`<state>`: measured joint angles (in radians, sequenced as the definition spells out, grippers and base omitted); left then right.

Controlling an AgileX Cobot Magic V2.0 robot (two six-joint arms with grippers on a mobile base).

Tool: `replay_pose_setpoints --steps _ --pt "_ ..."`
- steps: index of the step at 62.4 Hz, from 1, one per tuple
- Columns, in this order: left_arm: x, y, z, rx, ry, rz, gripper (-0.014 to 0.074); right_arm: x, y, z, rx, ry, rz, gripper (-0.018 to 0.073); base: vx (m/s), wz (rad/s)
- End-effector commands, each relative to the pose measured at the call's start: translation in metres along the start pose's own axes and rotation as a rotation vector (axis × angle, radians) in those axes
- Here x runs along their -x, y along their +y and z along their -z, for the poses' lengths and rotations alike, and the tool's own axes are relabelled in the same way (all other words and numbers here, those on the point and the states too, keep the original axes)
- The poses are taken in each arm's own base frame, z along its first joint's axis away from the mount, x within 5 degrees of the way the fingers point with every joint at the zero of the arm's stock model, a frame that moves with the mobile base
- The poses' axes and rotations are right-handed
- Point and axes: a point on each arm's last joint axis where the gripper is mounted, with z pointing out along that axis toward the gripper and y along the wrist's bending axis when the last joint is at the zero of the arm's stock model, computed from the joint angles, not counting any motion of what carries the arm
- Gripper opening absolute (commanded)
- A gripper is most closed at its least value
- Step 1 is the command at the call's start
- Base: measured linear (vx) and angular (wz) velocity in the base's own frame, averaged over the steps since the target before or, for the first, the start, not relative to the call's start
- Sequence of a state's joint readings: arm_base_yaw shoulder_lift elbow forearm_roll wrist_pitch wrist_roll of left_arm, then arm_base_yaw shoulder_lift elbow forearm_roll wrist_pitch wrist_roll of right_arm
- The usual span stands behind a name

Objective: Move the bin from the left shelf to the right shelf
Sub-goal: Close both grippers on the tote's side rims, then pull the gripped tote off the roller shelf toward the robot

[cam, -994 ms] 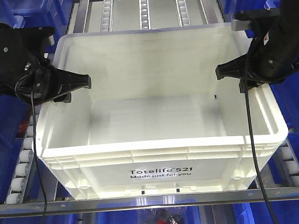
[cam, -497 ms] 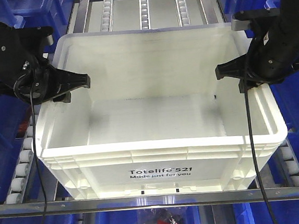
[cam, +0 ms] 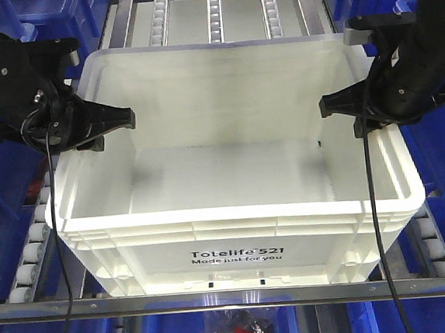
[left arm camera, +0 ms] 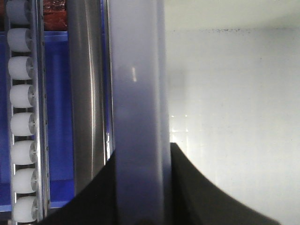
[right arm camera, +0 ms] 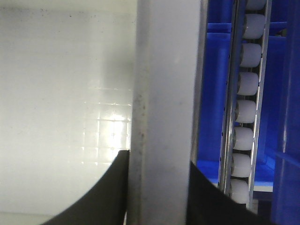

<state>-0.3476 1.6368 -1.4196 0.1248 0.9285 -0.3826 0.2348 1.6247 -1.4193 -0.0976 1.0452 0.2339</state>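
Out front I see the bin (cam: 236, 235), left gripper (cam: 114, 128) at nine o'clock, right gripper (cam: 341, 109) at three. My wrist cameras show each pair of jaws pinching its rim.

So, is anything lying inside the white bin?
No, the bin shows only its bare white floor in the front view.

- Left arm (cam: 8, 76) at 9 o'clock, reaching in toward 3.
- Left gripper (cam: 117, 123) clamped astride the bin (cam: 237, 239) wall, one black finger (left arm camera: 201, 197) on each side of the rim.
- Right arm (cam: 423, 48) at 3 o'clock, reaching in toward 9.
- Right gripper (cam: 336, 108) clamped the same way on the opposite wall.
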Motion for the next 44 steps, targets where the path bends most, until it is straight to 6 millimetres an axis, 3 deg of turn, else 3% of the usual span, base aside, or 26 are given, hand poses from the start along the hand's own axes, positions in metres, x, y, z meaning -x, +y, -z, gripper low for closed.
replay_pose_setpoints --steps 1,17,28,44 --pt "0.013 0.008 0.025 0.027 -0.12 -0.027 0.002 0.009 -0.008 0.028 -0.031 -0.132 0.023 0.0098 0.0 0.0" --pt "0.012 0.008 0.026 0.026 -0.122 -0.033 0.002 0.01 -0.008 0.03 -0.025 -0.155 0.023 -0.0011 0.0 0.0" --pt "0.016 0.007 0.032 0.024 -0.135 -0.038 0.002 0.01 -0.007 0.034 -0.02 -0.173 0.025 -0.001 0.0 0.0" --pt "0.026 0.0 0.049 -0.028 -0.169 -0.062 0.002 0.007 -0.01 0.062 -0.004 -0.269 0.019 -0.0009 0.0 0.0"
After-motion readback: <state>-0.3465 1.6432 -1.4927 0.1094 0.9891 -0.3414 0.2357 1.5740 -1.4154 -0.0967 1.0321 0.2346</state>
